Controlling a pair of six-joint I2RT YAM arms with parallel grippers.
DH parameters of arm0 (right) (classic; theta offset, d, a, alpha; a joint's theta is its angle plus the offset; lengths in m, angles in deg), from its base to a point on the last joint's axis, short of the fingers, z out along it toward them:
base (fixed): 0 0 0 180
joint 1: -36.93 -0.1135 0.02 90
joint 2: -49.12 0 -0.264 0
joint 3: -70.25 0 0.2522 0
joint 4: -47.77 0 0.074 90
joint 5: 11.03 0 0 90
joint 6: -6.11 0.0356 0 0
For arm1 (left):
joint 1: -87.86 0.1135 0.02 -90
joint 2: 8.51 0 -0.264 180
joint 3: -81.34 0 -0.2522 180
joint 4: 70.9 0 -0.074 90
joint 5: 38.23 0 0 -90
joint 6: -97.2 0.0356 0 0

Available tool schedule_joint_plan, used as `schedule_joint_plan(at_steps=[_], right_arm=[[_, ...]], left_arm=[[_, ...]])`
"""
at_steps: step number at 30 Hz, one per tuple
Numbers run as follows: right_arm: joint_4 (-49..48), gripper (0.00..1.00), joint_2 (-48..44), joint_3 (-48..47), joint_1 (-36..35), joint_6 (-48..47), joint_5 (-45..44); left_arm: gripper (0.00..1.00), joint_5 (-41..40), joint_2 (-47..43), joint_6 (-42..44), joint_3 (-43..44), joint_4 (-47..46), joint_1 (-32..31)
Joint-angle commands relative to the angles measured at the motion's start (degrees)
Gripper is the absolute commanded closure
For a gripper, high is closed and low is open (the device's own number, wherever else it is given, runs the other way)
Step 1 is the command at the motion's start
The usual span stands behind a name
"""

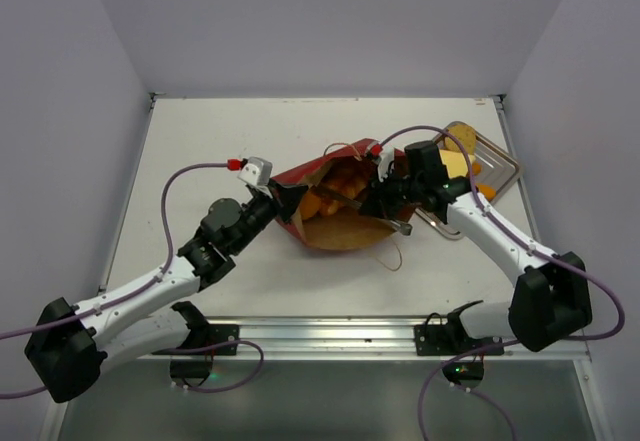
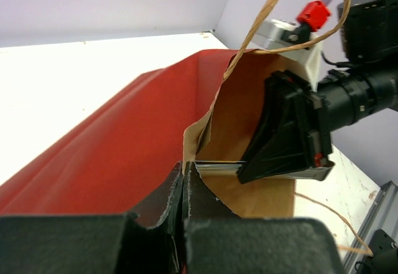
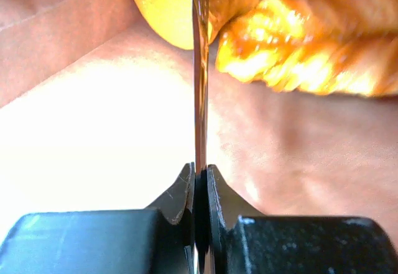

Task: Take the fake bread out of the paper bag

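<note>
The paper bag (image 1: pixel 345 229) lies on its side in the middle of the table, red outside (image 2: pixel 118 143) and brown inside, mouth toward the right arm. Orange fake bread (image 1: pixel 333 193) shows inside it. My left gripper (image 2: pixel 185 169) is shut on the bag's rim at the left (image 1: pixel 290 197). My right gripper (image 1: pixel 380 197) reaches into the mouth. In the right wrist view it (image 3: pixel 200 172) is shut on metal tongs seen edge-on. Beyond lie a round yellow roll (image 3: pixel 163 7) and a twisted pastry (image 3: pixel 311 56).
A silver metal tray (image 1: pixel 506 173) sits at the back right beside the right arm, holding a yellow slice (image 1: pixel 456 165) and a round brown piece (image 1: pixel 461 137). The bag's tan loop handles (image 1: pixel 392 257) trail onto the table. White walls enclose the table on three sides.
</note>
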Motion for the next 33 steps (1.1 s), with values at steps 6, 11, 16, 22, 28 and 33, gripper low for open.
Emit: schedule_joint_plan(at_steps=[6,11,16,22,28,33], right_arm=[[4.91,1.00,-9.06,-0.61,2.15,-4.98,2.08],[10.01,1.00,-13.37,-1.84,3.90,-7.97,2.08],[15.45,1.00,-16.27,-3.68,6.10,-10.69,2.78],[20.73,1.00,-20.22,-5.09,7.42,-12.98,2.08],[23.81,1.00,-24.18,-7.64,7.51,-13.15,0.33],[25.22,1.00,-26.29,-9.13,7.69,-12.63,-0.99]], left_arm=[[1.00,-6.18,-0.14,2.57,-1.16,-1.77,0.02],[1.00,-8.55,0.83,1.96,-1.60,-2.65,0.02],[1.00,-11.36,1.27,1.60,-0.46,-2.48,0.02],[1.00,-14.70,1.89,1.69,2.34,-0.90,0.02],[1.00,-16.47,3.38,1.17,3.67,-0.11,0.02],[1.00,-17.78,4.52,0.46,5.51,1.03,0.11]])
